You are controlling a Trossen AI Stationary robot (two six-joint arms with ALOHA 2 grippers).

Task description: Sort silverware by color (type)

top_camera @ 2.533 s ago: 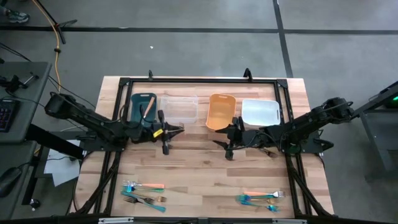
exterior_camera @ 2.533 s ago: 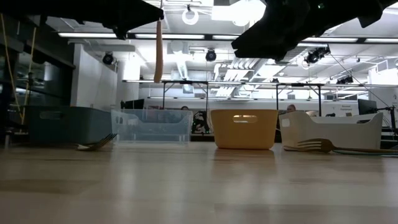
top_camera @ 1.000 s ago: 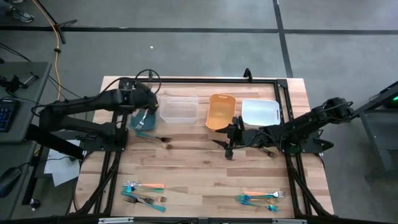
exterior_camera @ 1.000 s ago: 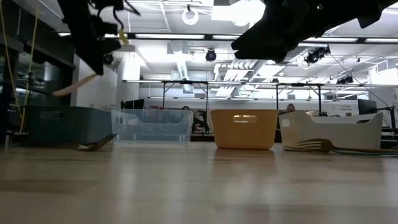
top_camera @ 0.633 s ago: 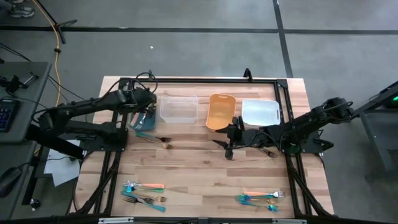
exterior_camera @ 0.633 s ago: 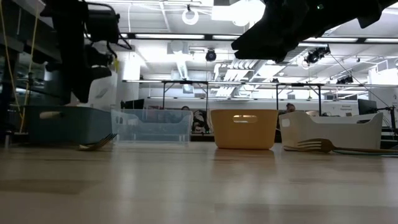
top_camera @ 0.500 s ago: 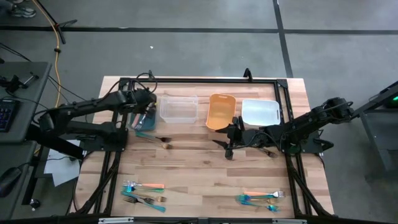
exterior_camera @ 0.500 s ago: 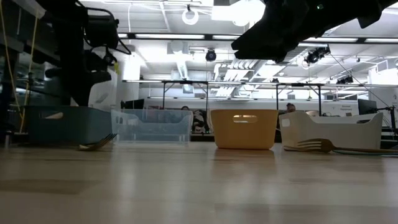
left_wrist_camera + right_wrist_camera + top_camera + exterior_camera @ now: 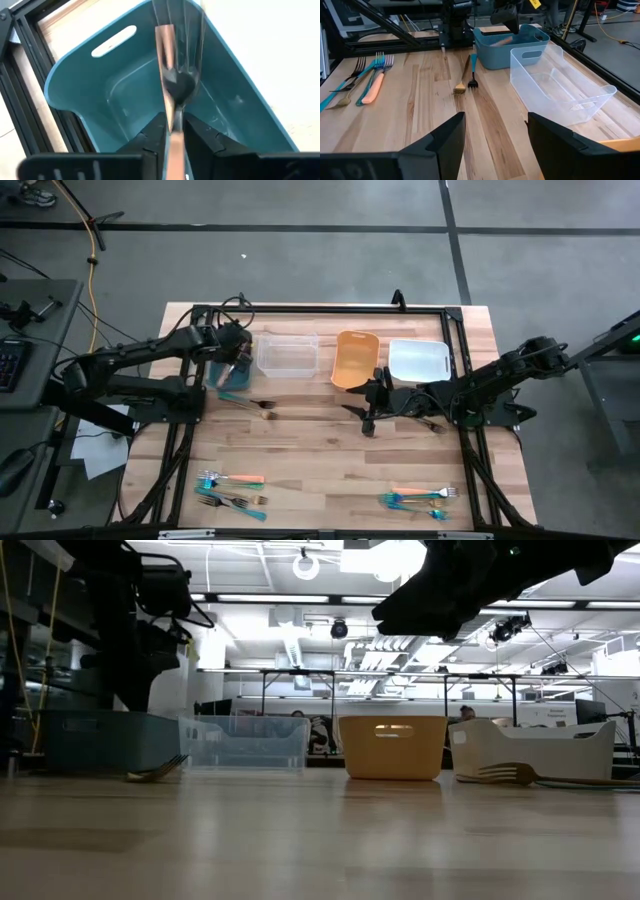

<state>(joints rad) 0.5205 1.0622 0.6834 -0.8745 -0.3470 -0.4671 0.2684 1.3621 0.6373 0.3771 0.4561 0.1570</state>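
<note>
surface point(image 9: 320, 450): wood-plank top with a black frame around its edges; both arms reach in from the sides.
left gripper point(image 9: 172, 131): above the teal bin point(image 9: 228, 372) at the far left of the bin row. Fingers narrow, a salmon-handled fork point(image 9: 172, 90) between them, its head down inside the bin. Can't tell if the fingers are gripping it or slack.
right gripper point(image 9: 492, 131): near mid-surface, just in front of the orange bin point(image 9: 354, 359); fingers wide, nothing between them.
bins: four in a row along the far side, left to right in the high view: teal, clear point(image 9: 288, 354), orange, white point(image 9: 418, 359).
bin contents: teal bin takes the salmon fork; clear bin looks empty in the right wrist view; orange and white interiors show nothing I can make out.
loose pair: a gold fork point(image 9: 460, 86) and a teal fork point(image 9: 473, 75) lie side by side on the surface just in front of the teal bin.
front-left pile point(image 9: 232, 489): forks with salmon, teal and dark handles, bunched near the front edge.
front-right pile point(image 9: 420, 499): salmon and teal forks, near the front edge.
obstructions: left arm covers part of the teal bin from above; in the low view the arms are dark shapes overhead. A fork point(image 9: 525, 775) lies in front of the white bin there.
writing: none readable.
background: workshop with tables and ceiling lights beyond the surface.
</note>
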